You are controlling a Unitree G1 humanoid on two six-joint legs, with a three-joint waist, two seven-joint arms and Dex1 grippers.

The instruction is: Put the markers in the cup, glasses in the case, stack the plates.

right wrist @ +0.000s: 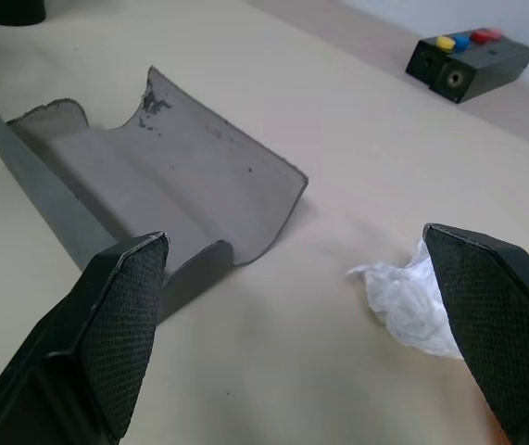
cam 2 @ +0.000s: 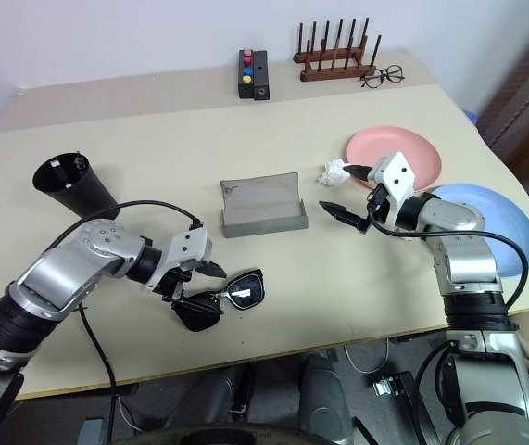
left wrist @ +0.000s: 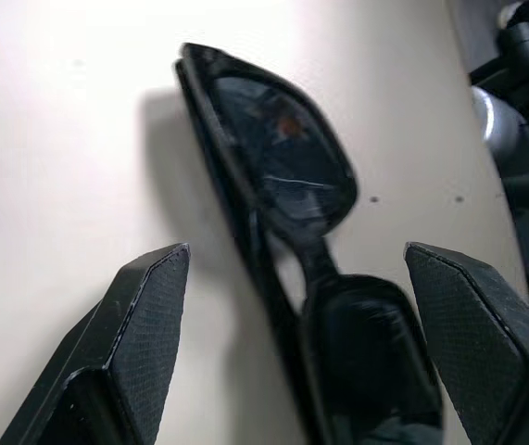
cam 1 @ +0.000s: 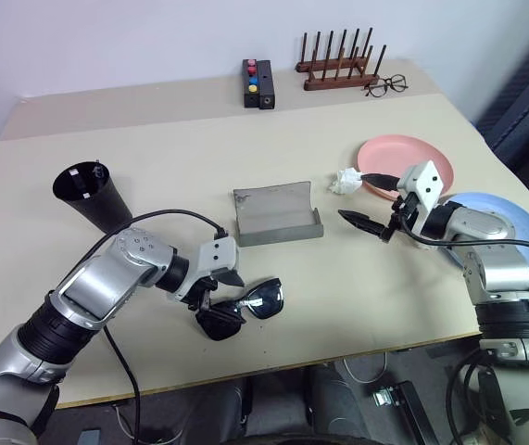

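While its fingers stand spread to either side of the glasses [cam 1: 236, 308], which lie on the bench [cam 1: 153, 176] near its front edge, the left claw [cam 1: 207, 289] grips nothing, its arm angled down and across from the left, with the cup [cam 1: 93, 195] behind it holding the markers [cam 1: 95, 172]. Past the open grey case [cam 1: 276, 215] at mid-bench and a crumpled white wad [cam 1: 345, 181], the right claw [cam 1: 368, 201] hovers wide open and empty, pointing nearly level toward the case, its forearm over the blue plate [cam 1: 510, 232] beside the pink plate [cam 1: 412, 158].
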